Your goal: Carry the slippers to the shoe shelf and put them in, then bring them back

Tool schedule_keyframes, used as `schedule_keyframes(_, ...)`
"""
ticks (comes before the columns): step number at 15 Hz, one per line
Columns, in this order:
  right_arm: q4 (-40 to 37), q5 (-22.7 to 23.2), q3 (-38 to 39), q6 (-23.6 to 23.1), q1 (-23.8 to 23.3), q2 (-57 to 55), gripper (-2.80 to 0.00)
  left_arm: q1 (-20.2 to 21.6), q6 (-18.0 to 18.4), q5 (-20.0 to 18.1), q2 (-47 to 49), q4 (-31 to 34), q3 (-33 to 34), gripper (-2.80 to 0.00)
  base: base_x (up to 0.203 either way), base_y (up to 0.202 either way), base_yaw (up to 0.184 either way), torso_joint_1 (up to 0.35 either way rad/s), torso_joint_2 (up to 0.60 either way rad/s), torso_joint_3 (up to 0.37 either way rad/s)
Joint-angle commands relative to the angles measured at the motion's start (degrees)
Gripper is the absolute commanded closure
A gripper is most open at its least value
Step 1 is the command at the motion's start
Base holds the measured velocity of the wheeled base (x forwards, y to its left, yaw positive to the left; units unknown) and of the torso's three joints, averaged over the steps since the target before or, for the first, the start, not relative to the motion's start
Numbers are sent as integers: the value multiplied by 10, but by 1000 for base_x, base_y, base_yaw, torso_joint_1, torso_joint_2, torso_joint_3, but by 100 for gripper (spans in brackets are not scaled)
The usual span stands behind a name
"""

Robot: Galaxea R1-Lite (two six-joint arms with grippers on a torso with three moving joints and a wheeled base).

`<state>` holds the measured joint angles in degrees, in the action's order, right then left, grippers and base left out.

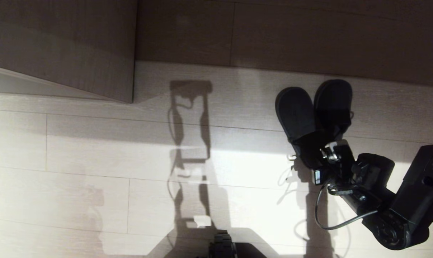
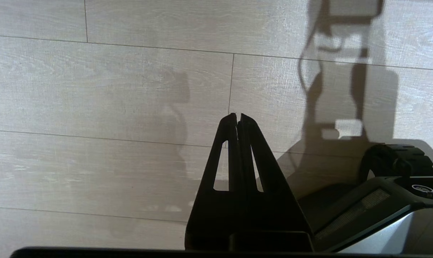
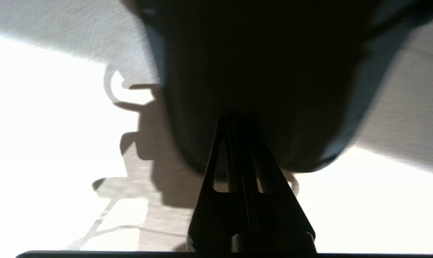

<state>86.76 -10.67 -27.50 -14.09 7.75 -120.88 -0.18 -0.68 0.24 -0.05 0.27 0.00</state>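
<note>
Dark grey fabric marks the slippers, which we hold as a pair in our right hand, heels pointing away from us toward the pale wood-grain panels ahead. The right hand is pressed together on the toe end of the slippers; in the right wrist view its fingers meet with the dark bulk of the slippers right in front of them, so we judge the pair is pinched there. The slippers hang above the floor, a light plank surface lit by a bright patch and crossed by our own shadow. Our left hand is parked low beside our base, its fingers pressed together on nothing, pointing at bare floor. Ahead we see only a dark wood-grain board and a jutting panel at upper left; we cannot tell from here whether that is the shoe shelf or which way we are travelling. As far as we can judge, the slippers are in our grip and in transit, not resting in any shelf, and at least one setting down remains.
</note>
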Motion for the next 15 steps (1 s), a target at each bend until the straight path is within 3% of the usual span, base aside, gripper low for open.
schedule_keyframes(1, 5, -1, -1, -1, 8, -16, 0, 0, 0, 0, 0, 0, 1, 0, 0, 0, 0, 0, 0, 0)
schedule_keyframes(15, 6, -1, -22, 1, 47, -28, 0, 0, 0, 0, 0, 0, 1, 0, 0, 0, 0, 0, 0, 0)
